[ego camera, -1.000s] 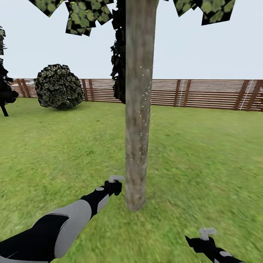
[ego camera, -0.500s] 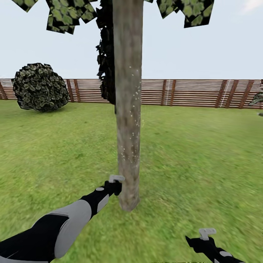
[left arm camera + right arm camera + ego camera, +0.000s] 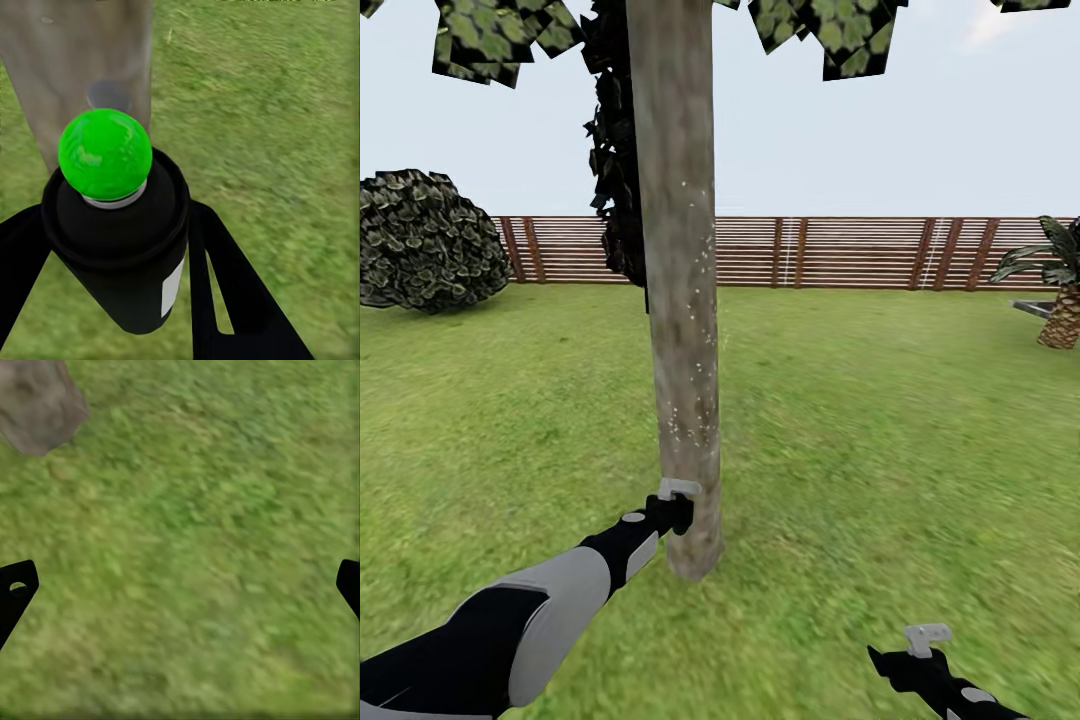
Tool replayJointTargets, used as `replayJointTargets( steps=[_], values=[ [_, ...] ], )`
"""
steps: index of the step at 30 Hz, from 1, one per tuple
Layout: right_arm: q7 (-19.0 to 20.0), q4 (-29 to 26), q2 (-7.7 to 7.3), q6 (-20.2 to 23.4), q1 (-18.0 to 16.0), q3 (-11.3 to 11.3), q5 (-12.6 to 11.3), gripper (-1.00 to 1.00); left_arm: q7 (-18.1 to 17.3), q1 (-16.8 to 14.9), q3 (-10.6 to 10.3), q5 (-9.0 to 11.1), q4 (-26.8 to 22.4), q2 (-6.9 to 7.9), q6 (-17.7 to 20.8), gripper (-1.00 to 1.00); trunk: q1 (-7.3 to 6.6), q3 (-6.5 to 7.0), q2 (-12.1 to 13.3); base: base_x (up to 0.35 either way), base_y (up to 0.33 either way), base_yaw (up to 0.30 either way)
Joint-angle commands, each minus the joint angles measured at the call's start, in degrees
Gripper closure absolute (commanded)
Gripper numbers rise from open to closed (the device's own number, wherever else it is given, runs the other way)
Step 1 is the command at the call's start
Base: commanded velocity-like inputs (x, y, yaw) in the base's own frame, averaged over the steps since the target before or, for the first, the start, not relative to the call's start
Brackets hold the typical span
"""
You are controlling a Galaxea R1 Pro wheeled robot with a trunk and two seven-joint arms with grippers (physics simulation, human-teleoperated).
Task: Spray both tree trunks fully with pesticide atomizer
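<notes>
Green lawn (image 3: pixel 880 420) spreads wide on every side of me, running back to a brown slatted wooden fence (image 3: pixel 840 252) under pale sky. Largest in my head view is the tree trunk (image 3: pixel 680 300), a straight column of mottled grey-brown bark flecked with pale specks, rising out of the top of the picture among blocky leaves (image 3: pixel 830 30). A dark narrow conifer (image 3: pixel 615 170) stands behind it, a round leafy bush (image 3: pixel 420 240) sits by the fence at far left, and a palm-like plant (image 3: pixel 1060 290) at far right.

My left arm reaches forward, its left jaws (image 3: pixel 672 512) just beside the trunk's base; whether they touch the bark I cannot tell. My right jaws (image 3: pixel 920 660) hang low at lower right, well apart from the trunk.

My left wrist view adds what the head view cannot: my left jaws are closed around the pesticide atomizer (image 3: pixel 120 247), a black canister with a white label and a shiny green round cap (image 3: pixel 105 154), its top pointing at the bark close ahead. My right wrist view looks at bare grass with a corner of trunk, my right jaws spread wide and empty, one fingertip (image 3: pixel 15 589) at each edge.

Open grass lies to the trunk's right and left, with the fence well back.
</notes>
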Motion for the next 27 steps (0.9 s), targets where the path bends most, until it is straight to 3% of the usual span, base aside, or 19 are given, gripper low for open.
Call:
replayJointTargets(
  steps=[1, 3, 6, 7, 9, 11, 17, 23, 26, 27],
  values=[
    [0.38, 0.26, 0.01, -0.36, -0.11, 0.38, -0.61, -1.00, 0.04, -0.07, -0.01, -0.21, -0.16, 0.00, -0.11, 1.00, 0.02, -0.09, -0.08, 0.000, 0.000, -0.015],
    [0.35, 0.26, 0.01, -0.36, -0.11, 0.38, -0.61, -1.00, 0.01, -0.07, 0.54, -0.07, -1.18, 0.00, 0.69, 1.00, 0.02, -0.09, -0.08, 0.000, 0.000, -0.005],
    [0.35, 0.26, 0.01, -0.36, -0.11, 0.38, -0.61, -1.00, -0.03, -0.07, 0.77, -0.07, -5.15, 0.00, 5.44, 1.00, 0.02, -0.09, -0.08, 0.000, 0.000, -0.002],
    [0.35, 0.26, 0.01, -0.36, -0.11, 0.38, -0.61, -1.00, 0.03, -0.07, 0.87, -0.08, -9.22, 0.00, 10.26, 1.00, 0.02, -0.09, -0.08, 0.000, 0.000, 0.000],
    [0.34, 0.26, 0.01, -0.36, -0.11, 0.38, -0.61, -1.00, 0.07, -0.07, 0.91, -0.09, -14.87, 0.00, 15.74, 1.00, 0.02, -0.09, -0.08, 0.000, 0.000, 0.000],
    [0.34, 0.26, 0.01, -0.36, -0.11, 0.38, -0.61, -1.00, 0.07, -0.06, 0.86, -0.09, -18.42, 0.00, 18.64, 1.00, 0.02, -0.09, -0.08, 0.000, 0.000, 0.000],
    [0.34, 0.26, 0.01, -0.36, -0.11, 0.38, -0.55, -1.00, 0.08, -0.07, 0.74, -0.16, -33.06, 0.00, 32.54, 1.00, 0.02, -0.09, -0.08, 0.000, 0.000, 0.000],
    [0.34, 0.26, 0.01, -0.36, -0.11, 0.38, -0.45, -1.00, 0.10, -0.07, 0.64, -0.31, -44.20, 0.00, 42.08, 1.00, 0.02, -0.09, -0.08, 0.000, 0.000, 0.000],
    [0.34, 0.26, 0.01, -0.36, -0.11, 0.42, -0.38, -1.00, 0.11, -0.07, 0.64, -0.35, -47.07, 0.00, 45.64, 1.00, 0.02, -0.09, -0.08, 0.000, 0.000, 0.000],
    [0.34, 0.26, 0.01, -0.36, -0.11, 0.45, -0.36, -1.00, 0.15, -0.12, 0.64, -0.35, -48.36, 0.00, 48.46, 1.00, 0.02, -0.09, -0.08, 0.000, 0.000, 0.000]
  ],
)
